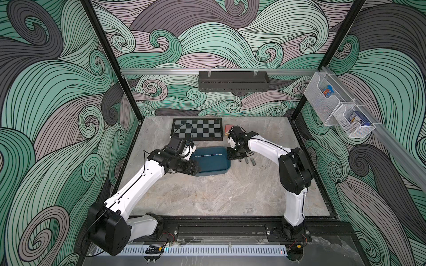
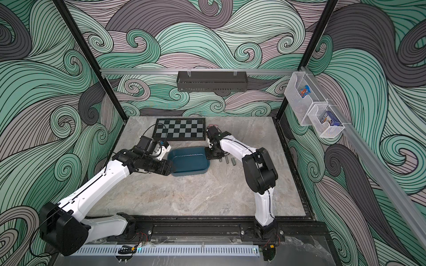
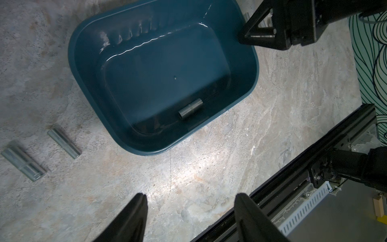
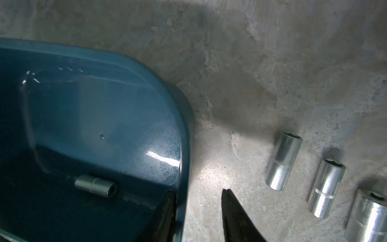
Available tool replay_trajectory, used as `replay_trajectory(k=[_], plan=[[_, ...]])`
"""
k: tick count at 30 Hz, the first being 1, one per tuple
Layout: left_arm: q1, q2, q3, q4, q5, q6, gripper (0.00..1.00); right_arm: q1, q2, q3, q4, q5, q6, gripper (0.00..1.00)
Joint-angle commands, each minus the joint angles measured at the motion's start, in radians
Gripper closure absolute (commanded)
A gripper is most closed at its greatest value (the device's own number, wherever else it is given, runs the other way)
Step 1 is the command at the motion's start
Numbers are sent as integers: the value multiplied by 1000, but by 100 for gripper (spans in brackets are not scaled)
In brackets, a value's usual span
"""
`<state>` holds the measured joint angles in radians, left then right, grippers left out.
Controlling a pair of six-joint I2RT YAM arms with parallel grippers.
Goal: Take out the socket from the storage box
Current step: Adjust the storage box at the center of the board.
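Marbled tabletop (image 1: pixel 207 198) carrying storage box (image 1: pixel 214 173), socket (image 3: pixel 190 109) lying inside, three loose sockets (image 4: pixel 283 161) resting at its 3 o'clock, left fingers (image 3: pixel 134 218) standing wide, empty, right fingers (image 4: pixel 232 213) straddling its rim, narrow gap

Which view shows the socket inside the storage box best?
Right wrist view: the socket lies on its side on the floor of the storage box, close up, with its open end showing. The left wrist view shows the socket smaller and dimmer, near a wall. In both top views I cannot make it out.

High top views; close wrist views share the storage box (image 3: pixel 88 69).
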<state>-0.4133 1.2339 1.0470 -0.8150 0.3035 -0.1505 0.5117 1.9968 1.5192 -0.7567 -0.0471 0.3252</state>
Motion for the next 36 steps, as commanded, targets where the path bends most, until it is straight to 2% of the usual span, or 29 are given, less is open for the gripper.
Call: replay_trajectory(k=[1, 5, 9, 11, 15, 26, 36], plan=[[-1, -22, -2, 13, 6, -7, 31, 9, 22, 24, -30, 2, 8, 61], [-1, -35, -16, 20, 5, -7, 31, 16, 47, 36, -43, 17, 18, 64], [-1, -45, -32, 27, -3, -8, 31, 22, 73, 66, -95, 20, 24, 77], [-1, -51, -40, 31, -4, -8, 31, 24, 81, 83, -124, 25, 22, 80], [-2, -60, -51, 35, -5, -7, 31, 31, 94, 106, -168, 40, 25, 83], [-1, -109, -74, 40, -19, -16, 31, 43, 101, 191, -315, 32, 36, 99], [-1, -160, -115, 79, -23, -19, 31, 44, 245, 449, -667, -57, -15, 100]])
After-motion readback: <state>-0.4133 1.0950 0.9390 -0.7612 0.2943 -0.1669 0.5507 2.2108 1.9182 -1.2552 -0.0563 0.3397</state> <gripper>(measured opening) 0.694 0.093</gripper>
